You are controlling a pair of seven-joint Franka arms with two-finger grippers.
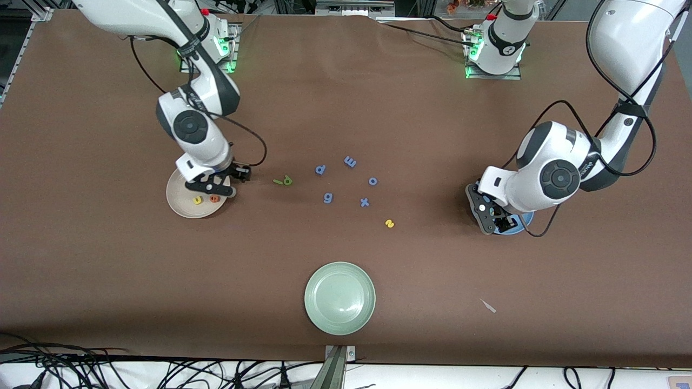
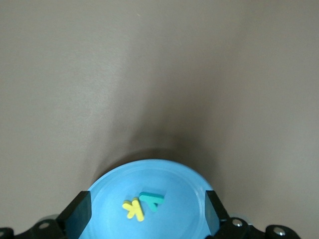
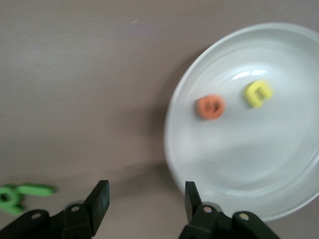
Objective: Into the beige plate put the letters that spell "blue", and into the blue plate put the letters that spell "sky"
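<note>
The beige plate (image 1: 178, 201) (image 3: 239, 164) lies at the right arm's end of the table. In it are the orange e (image 1: 214, 198) (image 3: 210, 107) and the yellow u (image 1: 198, 200) (image 3: 258, 93). My right gripper (image 1: 212, 188) (image 3: 145, 201) hangs open and empty over the plate's rim on the side toward the green letters. The light green l (image 1: 278, 182) (image 3: 36, 190) and dark green b (image 1: 287, 181) (image 3: 9, 198) lie on the table beside the plate. The blue plate (image 1: 525, 220) (image 2: 184, 221) holds the yellow k (image 2: 133, 209) and teal y (image 2: 152, 201). My left gripper (image 1: 493, 216) (image 2: 147, 215) hangs open over it. The yellow s (image 1: 389, 223) lies on the table.
Several blue letters (image 1: 350, 161) are scattered mid-table between the two arms. A pale green plate (image 1: 339, 297) sits near the front edge. A small pale scrap (image 1: 488, 306) lies on the brown table toward the left arm's end.
</note>
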